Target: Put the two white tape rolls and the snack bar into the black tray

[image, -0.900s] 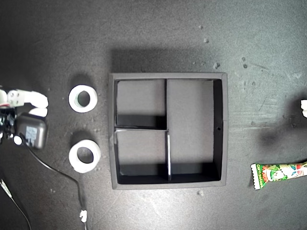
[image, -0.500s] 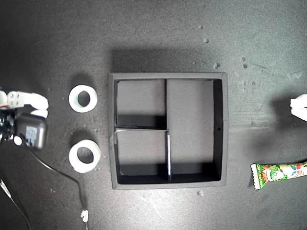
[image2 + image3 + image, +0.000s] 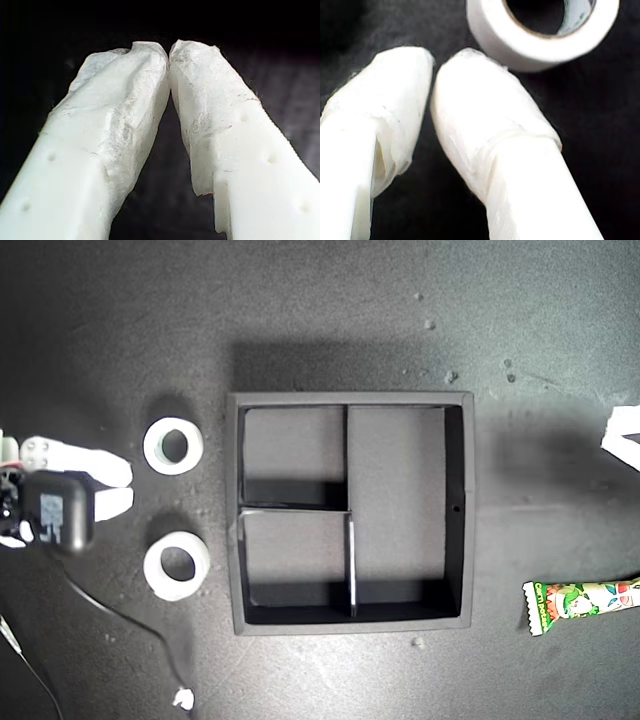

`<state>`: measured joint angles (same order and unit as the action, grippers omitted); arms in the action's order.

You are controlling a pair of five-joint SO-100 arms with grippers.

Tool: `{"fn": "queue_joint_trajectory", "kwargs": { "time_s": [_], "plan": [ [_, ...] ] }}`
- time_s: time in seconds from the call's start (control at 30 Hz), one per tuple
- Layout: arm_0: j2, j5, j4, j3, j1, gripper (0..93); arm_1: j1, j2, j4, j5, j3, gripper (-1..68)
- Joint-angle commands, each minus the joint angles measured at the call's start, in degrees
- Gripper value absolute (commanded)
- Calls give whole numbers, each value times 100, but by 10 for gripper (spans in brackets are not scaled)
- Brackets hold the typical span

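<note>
Two white tape rolls lie flat on the dark bench at the exterior view's left, one (image 3: 173, 445) above the other (image 3: 177, 565), both just outside the left wall of the black tray (image 3: 232, 520) and not touching it. Each roll is a smooth white ring with a wide round hole.

My second gripper (image 3: 432, 62) has its fingers (image 3: 470, 100) wrapped in a thin, wrinkled white material. They are nearly together, with only a narrow slit between the tips, and they hold nothing. One tape roll (image 3: 540, 45) lies just beyond the tips; I cannot tell if the nearer finger touches it. In the exterior view this gripper (image 3: 128, 487) is at the left edge, between the two rolls in height and a little left of them.

My first gripper (image 3: 169, 50) has the same wrapped fingers (image 3: 130, 100). Their tips meet and nothing is between them; only dark bench is behind. At the exterior view's right edge only a small white piece (image 3: 625, 435) of an arm shows.

All three compartments of the tray are empty: two small ones on its left side and one long one on its right. It is square, matte black, with raised walls and thin dividers.

Lower right in the exterior view, the snack bar (image 3: 585, 602) lies on the bench, well apart from the tray, its green and white wrapper crimped at the end and partly cut by the frame edge.
</note>
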<state>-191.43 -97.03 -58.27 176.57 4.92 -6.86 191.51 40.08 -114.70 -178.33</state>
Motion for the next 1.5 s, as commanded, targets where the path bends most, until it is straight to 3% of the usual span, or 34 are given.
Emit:
{"fn": "queue_joint_trajectory", "kwargs": {
  "time_s": [0.0, 0.13, 0.27, 0.4, 0.53, 0.6, 0.73, 0.87, 1.03, 1.2, 1.33, 1.47],
  "plan": [
    [-264, 606, 580, 325, -26, 0, 18, 44, 167, -712, -70, -4],
    [-264, 1494, 1573, 325, 0, 37, 44, 44, 193, 958, -70, -4],
    [-264, 1934, 1951, 193, -44, 109, 123, 44, 703, 1494, -70, -1],
    [-264, 2013, 1600, -264, -105, 129, -9, 44, 826, 2057, -62, -4],
    [53, 1890, 747, -1222, -105, 126, 176, 44, -158, 3155, -62, -5],
    [826, 1872, 527, -1907, -97, 127, 141, 44, -606, 3621, 105, -4],
    [2944, 2039, 308, -3472, -114, 135, 193, -35, -563, 4122, 1116, -3],
    [4939, 2127, -202, -4772, -70, 152, 466, -615, 501, 4482, 2979, 12],
    [6196, 1907, -211, -5133, 105, 157, 1204, -4342, 2399, 4614, 6794, 169],
    [6407, 1564, -88, -4790, 105, 158, 1986, -7084, 4219, 3788, 9290, 221],
    [6346, 1564, 343, -4474, 35, 158, 2575, -7453, 4377, 2786, 9018, 229],
    [6451, 1661, 615, -4386, 9, 158, 3120, -7453, 3894, 2118, 8288, 228]
  ]
}}
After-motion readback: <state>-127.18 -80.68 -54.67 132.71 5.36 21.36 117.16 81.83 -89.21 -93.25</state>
